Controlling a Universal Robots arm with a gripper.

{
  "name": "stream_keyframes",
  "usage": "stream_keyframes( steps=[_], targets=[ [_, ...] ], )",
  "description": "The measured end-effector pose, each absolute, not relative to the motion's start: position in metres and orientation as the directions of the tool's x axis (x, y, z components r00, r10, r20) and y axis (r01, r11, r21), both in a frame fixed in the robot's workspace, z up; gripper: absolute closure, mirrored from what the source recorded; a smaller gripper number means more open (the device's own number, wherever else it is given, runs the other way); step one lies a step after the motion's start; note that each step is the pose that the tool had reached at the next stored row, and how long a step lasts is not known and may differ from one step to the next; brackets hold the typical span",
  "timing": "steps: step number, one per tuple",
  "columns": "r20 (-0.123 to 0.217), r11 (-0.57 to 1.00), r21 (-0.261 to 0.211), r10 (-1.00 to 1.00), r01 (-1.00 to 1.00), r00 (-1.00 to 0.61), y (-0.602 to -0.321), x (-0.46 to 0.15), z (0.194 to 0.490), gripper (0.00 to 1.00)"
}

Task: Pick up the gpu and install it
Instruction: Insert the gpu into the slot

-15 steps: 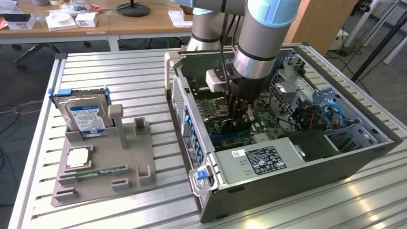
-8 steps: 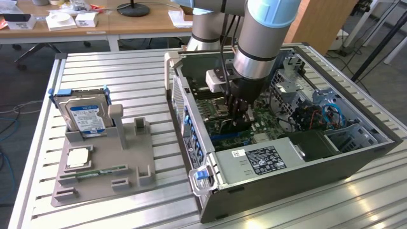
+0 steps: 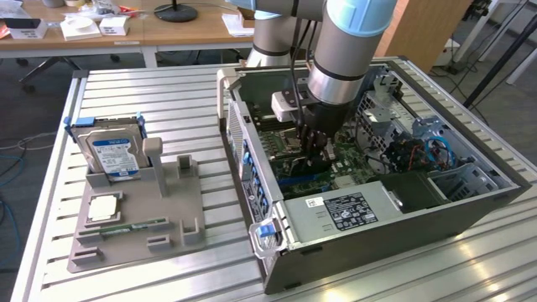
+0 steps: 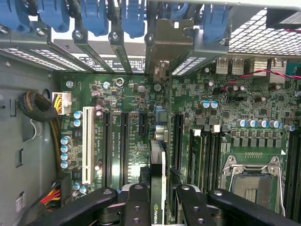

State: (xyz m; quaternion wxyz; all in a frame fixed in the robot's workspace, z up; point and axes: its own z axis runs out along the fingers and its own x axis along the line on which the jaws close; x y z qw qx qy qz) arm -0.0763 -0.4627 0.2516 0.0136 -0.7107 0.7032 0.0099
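Wrist view shows the fingers (image 4: pixel 138 203) clenched on the gpu (image 4: pixel 157 165), held on its edge just above the motherboard (image 4: pixel 117 94). It looks like the install step. The card must line up straight with a slot (image 4: pixel 178 141).

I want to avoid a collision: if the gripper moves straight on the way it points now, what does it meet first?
The gripper holds the gpu edge-on, so the card's edge would probably reach the motherboard first, among the expansion slots. Which slot I cannot tell; depth is unclear.
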Motion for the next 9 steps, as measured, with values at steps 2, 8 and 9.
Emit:
stream_keyframes(
  steps=[2,8,9],
  targets=[
    [-0.033,-0.010,-0.006,-0.999,-1.000,0.010,-0.4628,-0.0763,0.2516,0.74],
    [-0.033,-0.004,-0.006,-0.999,-1.000,0.004,-0.4627,-0.0763,0.2516,0.74],
    [-0.033,-0.001,-0.006,-0.999,-1.000,0.001,-0.4627,-0.0763,0.2516,0.74]
  ],
)
